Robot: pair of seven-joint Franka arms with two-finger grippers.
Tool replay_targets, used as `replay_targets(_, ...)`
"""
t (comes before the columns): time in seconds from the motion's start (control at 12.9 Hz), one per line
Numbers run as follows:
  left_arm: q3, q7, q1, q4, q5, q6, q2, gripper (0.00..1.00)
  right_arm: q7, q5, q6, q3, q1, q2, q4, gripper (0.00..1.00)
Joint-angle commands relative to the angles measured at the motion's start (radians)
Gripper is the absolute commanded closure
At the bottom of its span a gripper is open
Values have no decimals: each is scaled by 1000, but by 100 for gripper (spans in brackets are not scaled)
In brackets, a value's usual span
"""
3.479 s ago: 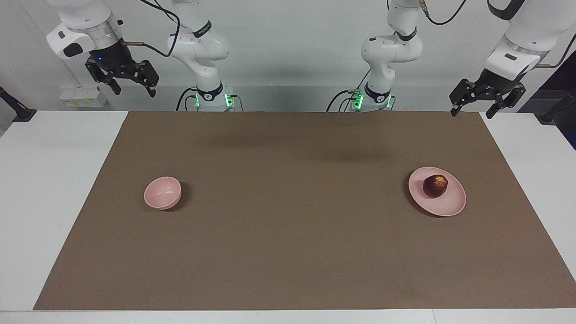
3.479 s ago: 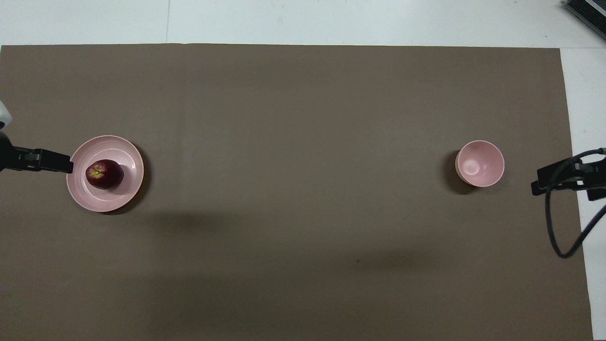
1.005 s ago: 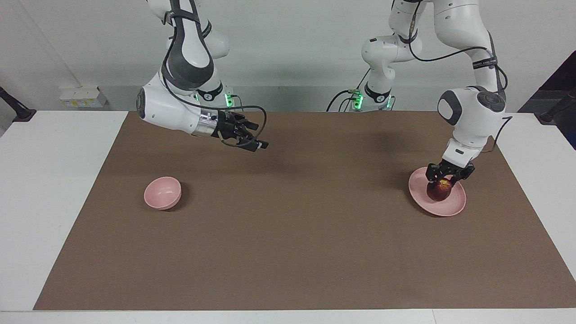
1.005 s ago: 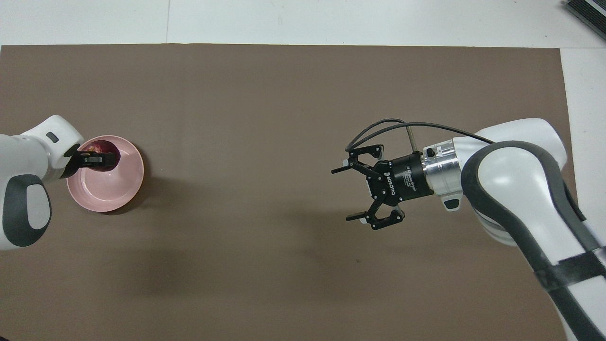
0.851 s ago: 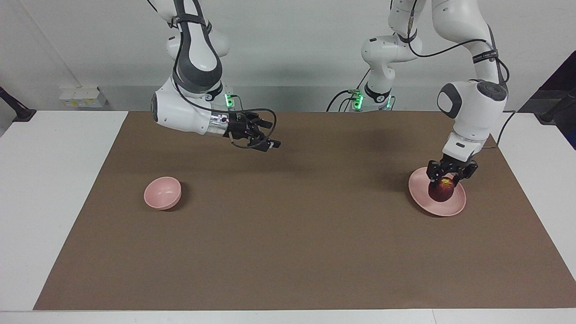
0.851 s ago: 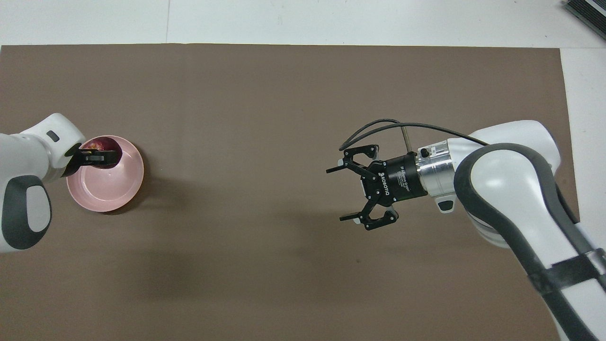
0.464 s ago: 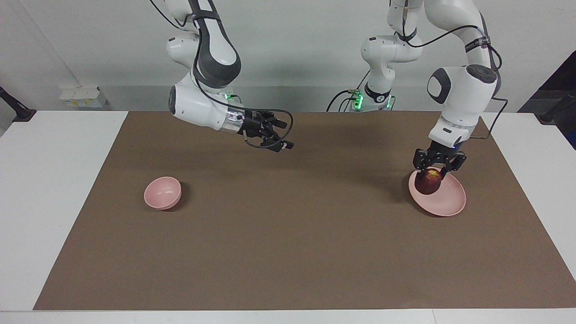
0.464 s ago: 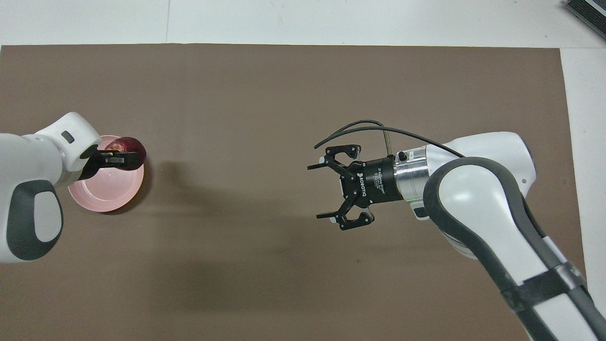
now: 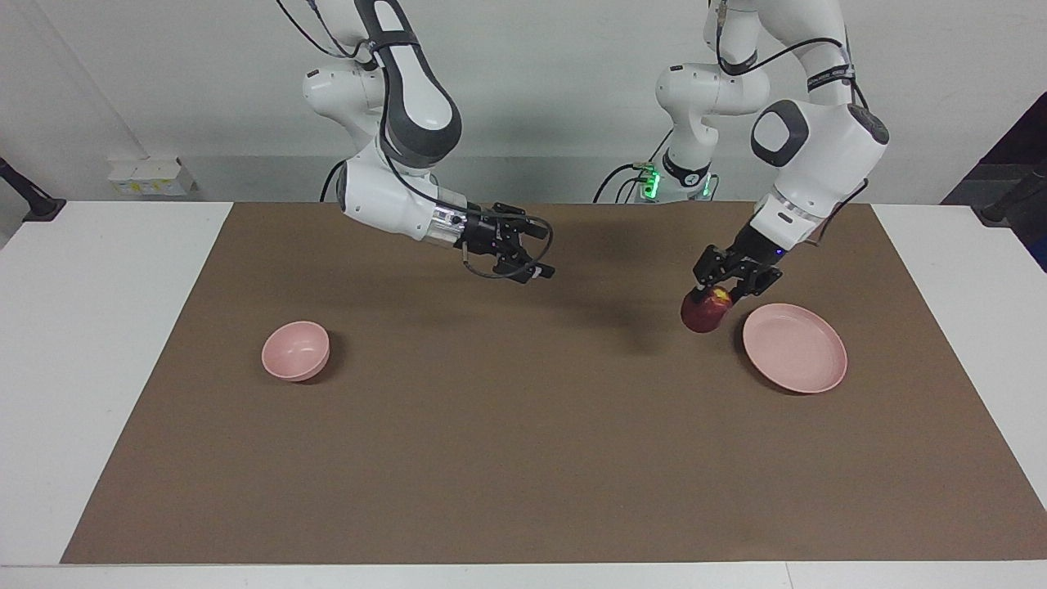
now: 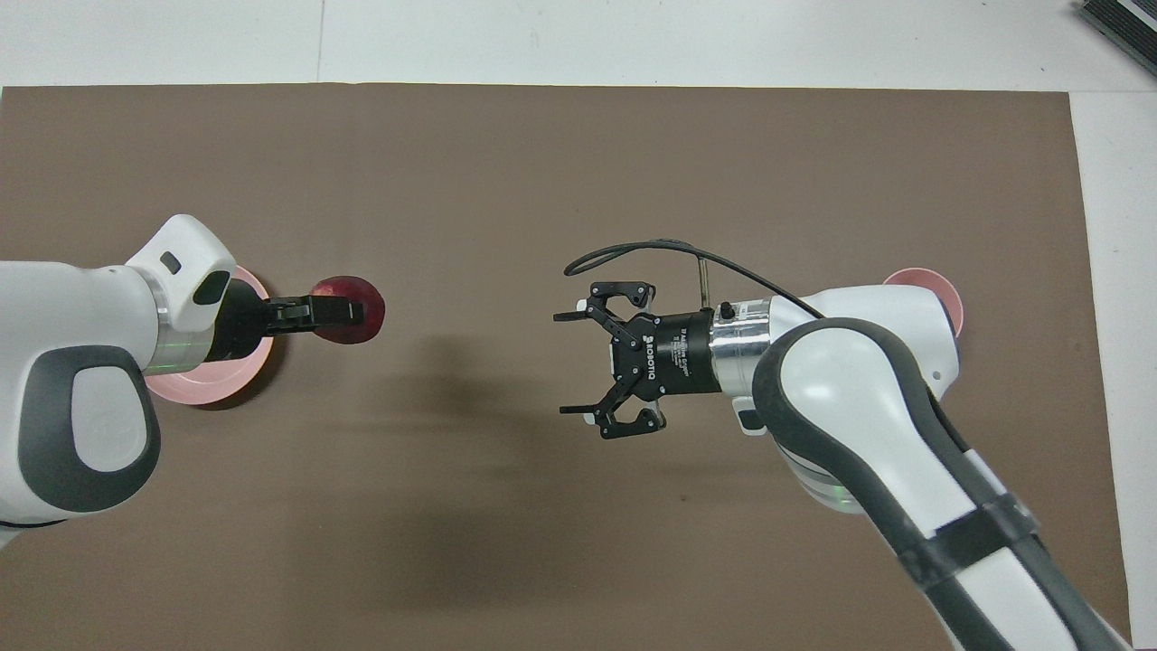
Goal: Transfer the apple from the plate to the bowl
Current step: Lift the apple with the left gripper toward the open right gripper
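We see the left gripper (image 9: 713, 296) raised over the brown mat (image 9: 523, 458), just beside the plate (image 9: 806, 364) on the side toward the middle of the tabletop (image 9: 98, 327). Its fingers are clamped on the apple (image 9: 705, 312), which hangs below them clear of the mat, its yellowish patch turned up toward the fingers. In the overhead view the same gripper (image 10: 348, 312) stretches out level from the left arm's white wrist, with the apple (image 10: 352, 291) showing round and dark red on either side of the black fingers.

The plate lies flat on the mat at the left arm's end, with nothing on it. From above, the plate (image 10: 203, 389) is mostly covered by the left arm, and only a pink crescent of its rim shows.

The right gripper (image 9: 527, 254) hangs in the air over the middle of the mat, its fingers spread wide and holding nothing. The overhead view shows it (image 10: 587, 372) most plainly, with the two black fingers well apart and pointing toward the left arm's end.

The bowl (image 9: 296, 350) stands upright on the mat at the right arm's end, well apart from the plate. From above, the bowl (image 10: 931, 285) is largely hidden under the right arm, so there we can make out only what seems to be a strip of its rim.
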Motion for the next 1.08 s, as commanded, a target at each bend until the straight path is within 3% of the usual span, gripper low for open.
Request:
replay_targets(0.0,0,-9,-27,7,-135,-61,-16,100,2,32,15,0,9,5,1,0)
replay_targets(0.54,-74,-30,-59,5,-347,-111,-37,100,2,41,27,0,11,7,4,0)
replay_targets(1.01,-220,-138,-59,8,-401,-4,-43,100,5,38,27,0,12,7,4,0)
